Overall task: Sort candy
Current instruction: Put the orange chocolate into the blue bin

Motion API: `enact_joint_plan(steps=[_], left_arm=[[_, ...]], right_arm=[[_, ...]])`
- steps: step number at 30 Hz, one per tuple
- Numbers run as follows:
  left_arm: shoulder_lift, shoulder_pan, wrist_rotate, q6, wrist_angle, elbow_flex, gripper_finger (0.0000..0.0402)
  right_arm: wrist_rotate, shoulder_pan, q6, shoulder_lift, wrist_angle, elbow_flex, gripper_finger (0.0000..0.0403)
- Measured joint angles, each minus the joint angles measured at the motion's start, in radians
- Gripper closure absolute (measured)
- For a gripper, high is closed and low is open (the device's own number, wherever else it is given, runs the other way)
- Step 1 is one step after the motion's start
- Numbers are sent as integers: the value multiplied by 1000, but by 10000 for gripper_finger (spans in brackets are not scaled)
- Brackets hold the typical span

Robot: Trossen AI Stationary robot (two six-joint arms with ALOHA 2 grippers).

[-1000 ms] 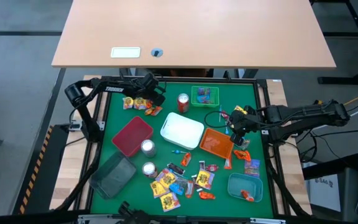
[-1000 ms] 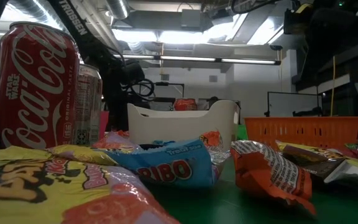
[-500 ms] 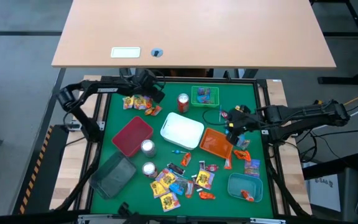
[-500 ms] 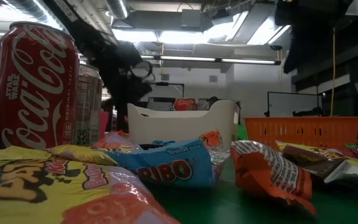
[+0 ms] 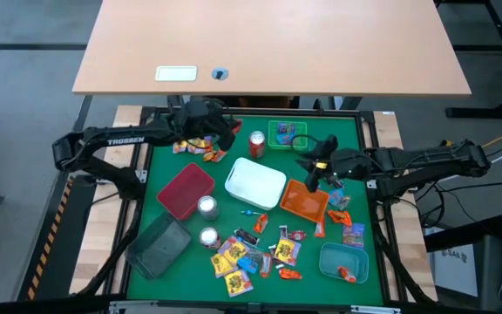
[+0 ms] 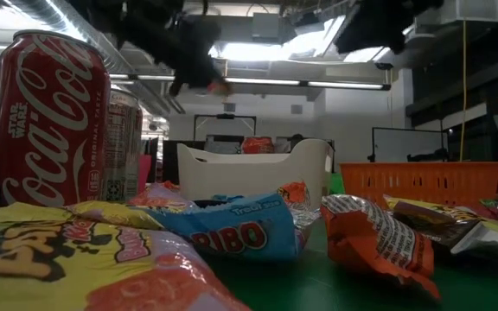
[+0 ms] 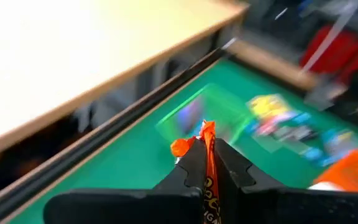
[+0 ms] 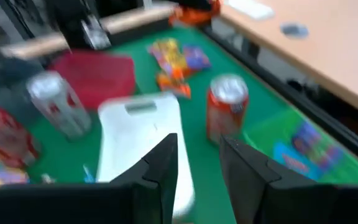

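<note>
Gripping an orange candy (image 7: 206, 163), the left claw (image 5: 231, 133) has risen rightward, while the right claw (image 5: 314, 167), open, swung left.

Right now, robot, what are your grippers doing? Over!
Left gripper shut on orange candy packet, lifted near green tray. Right gripper open, empty, over orange tray. Nothing blocking.

You have six plastic trays (image 5: 255, 182) on the green worktop (image 5: 172, 155), three round metal cans (image 5: 256, 142), and two arms.
</note>
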Motion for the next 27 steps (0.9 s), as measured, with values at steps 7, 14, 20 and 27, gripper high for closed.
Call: enact_joint_plan(steps=[7,14,20,27], left_arm=[[0,-166,0,47,242,0,401],[0,-289,-10,142,334,1,401],[0,-346,-36,188,351,1,401],[0,-380,-47,197,358,1,401]], right_arm=[[-8,0,-20,64,225,0,288],[-8,0,-21,140,422,0,288],[-103,0,-21,197,560,0,288],[-181,0,-20,270,688,0,288]])
